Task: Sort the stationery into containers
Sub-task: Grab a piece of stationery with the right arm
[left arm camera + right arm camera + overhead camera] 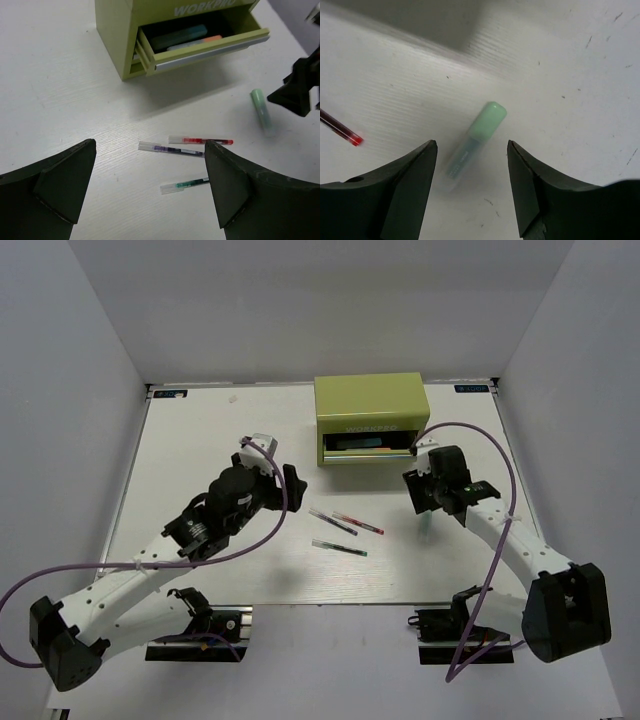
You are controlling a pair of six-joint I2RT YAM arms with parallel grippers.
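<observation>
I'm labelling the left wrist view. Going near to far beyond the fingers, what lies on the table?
Green pen → dark pen → red pen → mint marker → open drawer.

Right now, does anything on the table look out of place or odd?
Nothing looks damaged or spilled. Four items lie loose outside the open drawer: the mint green marker beneath the right gripper, and the red pen, dark pen and green pen scattered in front of the chest.
</observation>
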